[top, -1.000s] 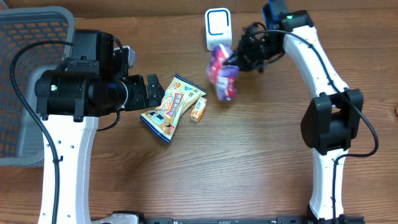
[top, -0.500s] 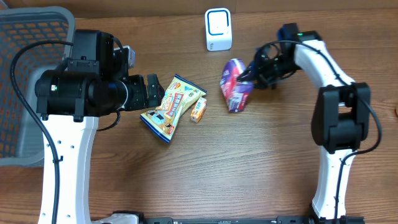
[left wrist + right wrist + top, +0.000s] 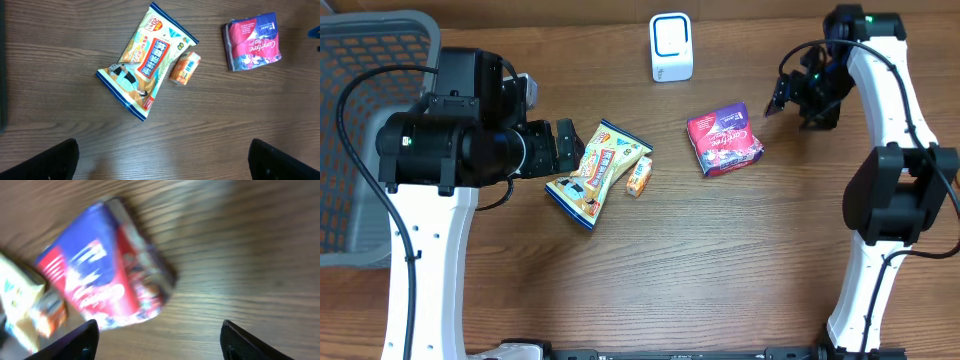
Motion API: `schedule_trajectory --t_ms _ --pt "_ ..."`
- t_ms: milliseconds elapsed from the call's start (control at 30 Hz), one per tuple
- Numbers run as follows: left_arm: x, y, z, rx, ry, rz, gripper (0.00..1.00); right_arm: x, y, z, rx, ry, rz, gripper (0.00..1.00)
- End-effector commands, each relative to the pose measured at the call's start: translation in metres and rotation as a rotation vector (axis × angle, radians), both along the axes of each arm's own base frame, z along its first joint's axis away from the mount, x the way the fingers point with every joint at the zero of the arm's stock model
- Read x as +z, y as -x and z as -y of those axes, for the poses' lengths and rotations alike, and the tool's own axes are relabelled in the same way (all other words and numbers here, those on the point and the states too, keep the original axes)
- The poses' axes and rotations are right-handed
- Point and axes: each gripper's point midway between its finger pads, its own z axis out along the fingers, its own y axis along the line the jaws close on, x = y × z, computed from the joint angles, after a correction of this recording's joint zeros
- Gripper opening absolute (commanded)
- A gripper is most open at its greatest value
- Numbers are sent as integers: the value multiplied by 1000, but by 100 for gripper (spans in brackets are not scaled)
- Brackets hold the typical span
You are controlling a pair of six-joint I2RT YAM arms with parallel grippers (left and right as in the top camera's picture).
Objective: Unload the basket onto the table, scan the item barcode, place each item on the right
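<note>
My right gripper (image 3: 788, 98) hangs spread and empty near the red pack (image 3: 724, 141). The pack lies flat, well apart from the scanner (image 3: 671, 47), so its barcode may go unread. A careless pinch could skid it.

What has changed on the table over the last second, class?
The right gripper let go of the red packet, which went from beside the scanner to lying flat on the table, then drew back right. The left gripper, snack bag and orange pack stayed put.

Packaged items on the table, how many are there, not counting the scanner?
3: a yellow snack bag left of centre, a small orange box beside it, a red and purple pack farther right. The basket may hide more.
</note>
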Motion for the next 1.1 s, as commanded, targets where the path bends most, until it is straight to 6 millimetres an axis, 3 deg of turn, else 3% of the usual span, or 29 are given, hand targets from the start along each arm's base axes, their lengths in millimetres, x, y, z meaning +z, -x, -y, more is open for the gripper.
schedule_trajectory --t_ms 0,233,567,667,700,800,933,1067 --pt "1 0 -1 -5 -12 6 100 18 5 -40 269 -92 101 78" --pt "1 0 -1 -5 -12 6 100 -17 6 -41 365 201 82 78" --pt "1 0 -1 -5 -12 6 100 -59 6 -68 380 25 117 72" --pt "1 0 -1 -5 -12 6 100 -69 7 -71 373 6 120 59" --pt "1 0 -1 -5 -12 6 100 -73 8 -71 358 7 116 41" --pt "1 0 -1 -5 -12 6 100 -74 5 -72 303 7 108 15" --pt "1 0 -1 -5 -12 6 100 -61 -4 -78 246 -23 123 4" --pt "1 0 -1 -5 -12 6 100 -29 -20 -102 218 -168 189 4"
